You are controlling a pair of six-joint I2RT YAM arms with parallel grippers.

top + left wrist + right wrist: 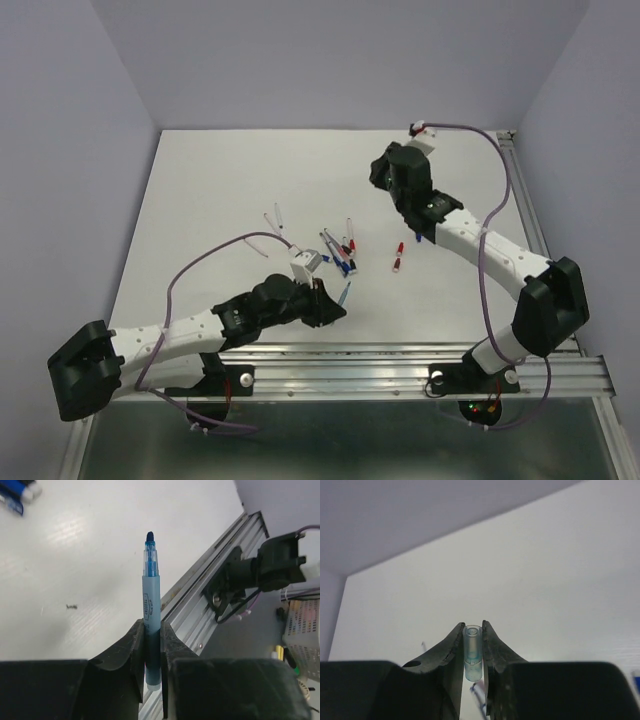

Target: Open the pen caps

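Observation:
My left gripper [152, 630] is shut on a light blue pen [151, 600], which stands out past the fingertips with its dark blue tip [149, 536] bare. In the top view this gripper [336, 309] is near the table's front edge, with the pen [345, 293] sticking out of it. My right gripper [472, 630] is shut on a clear blue pen cap [472, 650] and holds it above the table. It is far back in the top view [378, 177], where the cap is hidden. Several more pens [337, 251] lie mid-table.
A red pen [398, 260] lies right of the pile, and two thin pens [277, 222] lie to its left. An aluminium rail [400, 365] runs along the near edge and also shows in the left wrist view [200, 605]. Lilac walls close in the white table [220, 200].

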